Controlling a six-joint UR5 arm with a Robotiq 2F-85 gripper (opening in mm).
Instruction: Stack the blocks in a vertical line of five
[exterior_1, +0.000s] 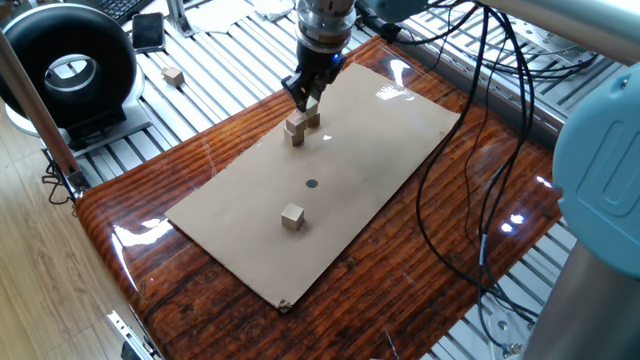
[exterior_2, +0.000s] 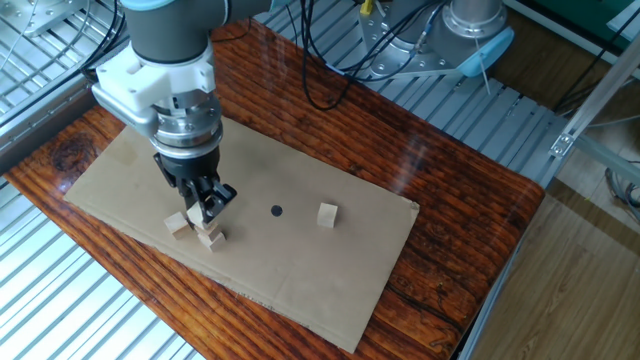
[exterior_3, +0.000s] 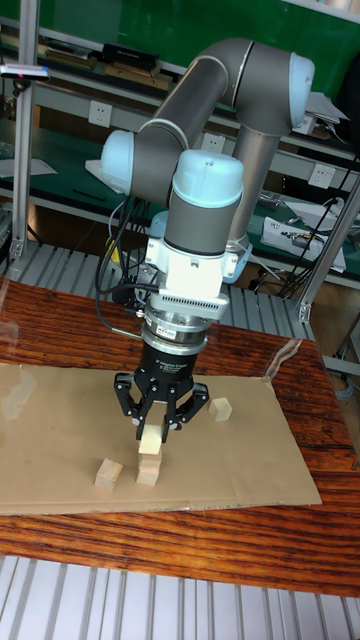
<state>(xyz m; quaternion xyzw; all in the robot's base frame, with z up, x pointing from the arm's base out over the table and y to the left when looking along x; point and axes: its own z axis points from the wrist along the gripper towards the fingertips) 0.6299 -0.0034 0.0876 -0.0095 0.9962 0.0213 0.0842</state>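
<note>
My gripper (exterior_3: 152, 432) is shut on one tan block (exterior_3: 151, 444). It holds that block directly over a stack of two blocks on the cardboard mat (exterior_2: 320, 270). The gap between block and stack is tiny, and I cannot tell whether they touch. A fourth block (exterior_3: 108, 473) lies just beside that pair. In the other fixed view my gripper (exterior_2: 206, 204) stands above the stack, with the neighbouring block (exterior_2: 178, 222) to its left. A lone block (exterior_2: 327, 214) sits past the mat's black dot (exterior_2: 276, 211). In one fixed view the gripper (exterior_1: 308, 97) hangs over the blocks (exterior_1: 296, 130).
Another block (exterior_1: 174, 76) lies off the mat on the metal rails near a round black device (exterior_1: 68, 72). A lone block (exterior_1: 291, 216) sits toward the mat's near end. Black cables (exterior_1: 470, 140) trail over the glossy wooden table (exterior_1: 470, 220) beside the mat.
</note>
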